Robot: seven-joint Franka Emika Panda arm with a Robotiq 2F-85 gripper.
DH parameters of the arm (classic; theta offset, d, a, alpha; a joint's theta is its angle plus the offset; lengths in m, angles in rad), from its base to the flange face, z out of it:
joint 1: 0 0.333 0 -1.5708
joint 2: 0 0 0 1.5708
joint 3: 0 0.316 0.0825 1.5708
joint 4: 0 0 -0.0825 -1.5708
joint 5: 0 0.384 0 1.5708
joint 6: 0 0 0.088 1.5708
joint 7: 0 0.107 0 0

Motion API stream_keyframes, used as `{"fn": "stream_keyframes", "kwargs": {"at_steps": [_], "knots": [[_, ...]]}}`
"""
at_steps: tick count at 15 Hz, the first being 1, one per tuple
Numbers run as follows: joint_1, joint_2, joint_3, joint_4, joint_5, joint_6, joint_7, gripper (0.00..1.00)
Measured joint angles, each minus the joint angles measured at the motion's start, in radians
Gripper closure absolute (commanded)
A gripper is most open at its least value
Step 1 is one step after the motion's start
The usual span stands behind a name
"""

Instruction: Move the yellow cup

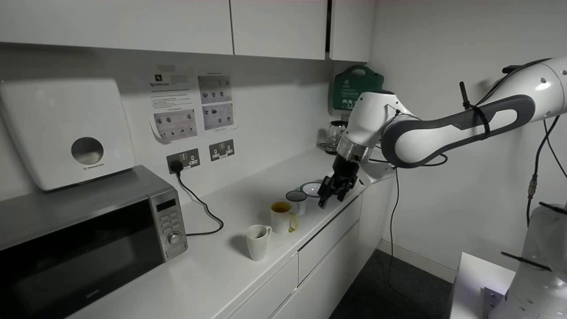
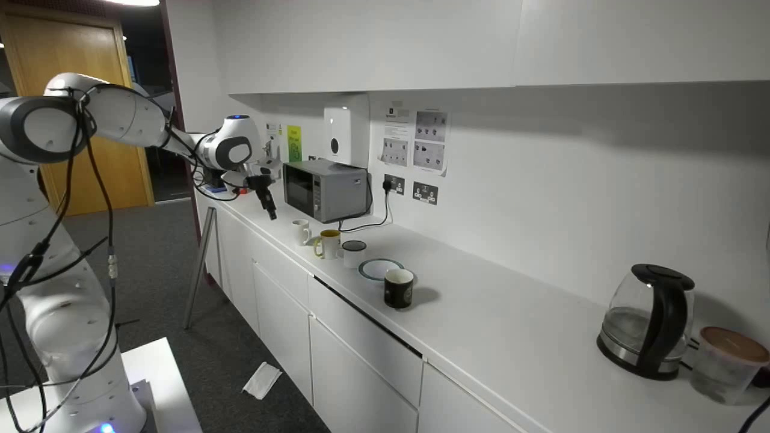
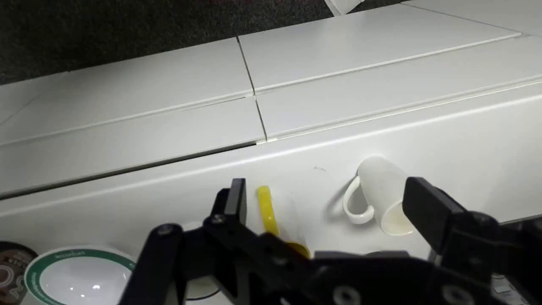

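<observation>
The yellow cup [image 1: 280, 220] is white outside with a yellow inside and yellow handle. It stands upright on the counter, also seen in an exterior view [image 2: 329, 245]. In the wrist view its yellow handle [image 3: 267, 209] shows beside the left finger, and my gripper's linkage hides much of its body. My gripper [image 3: 326, 186] is open with nothing between its fingers. It hangs in the air above the counter, apart from the cups, as both exterior views show [image 1: 331, 201] [image 2: 272, 216]. A white mug [image 3: 379, 186] partly shows behind the right finger.
The white mug [image 1: 257, 244] and a dark-rimmed white cup [image 1: 297, 206] stand on either side of the yellow cup. Beyond are a shallow rimmed bowl [image 2: 363, 273] and a dark mug [image 2: 398, 293]. A microwave [image 2: 328, 189] and kettle [image 2: 646, 325] stand along the counter. Cabinets [image 1: 279, 29] hang above.
</observation>
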Motion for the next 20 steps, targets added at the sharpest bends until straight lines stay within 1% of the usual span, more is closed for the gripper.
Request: {"fn": "stream_keyframes", "kwargs": {"at_steps": [4,8,10,13,20], "knots": [[0.033,0.07,0.023,0.071,-0.125,-0.006,0.059,0.0],[0.052,0.14,0.02,0.145,-0.22,-0.021,0.087,0.0],[0.052,0.175,0.006,0.19,-0.254,-0.045,0.092,0.0],[0.052,0.205,-0.012,0.23,-0.263,-0.06,0.092,0.0],[0.055,0.211,-0.013,0.235,-0.264,-0.061,0.092,0.0]]}}
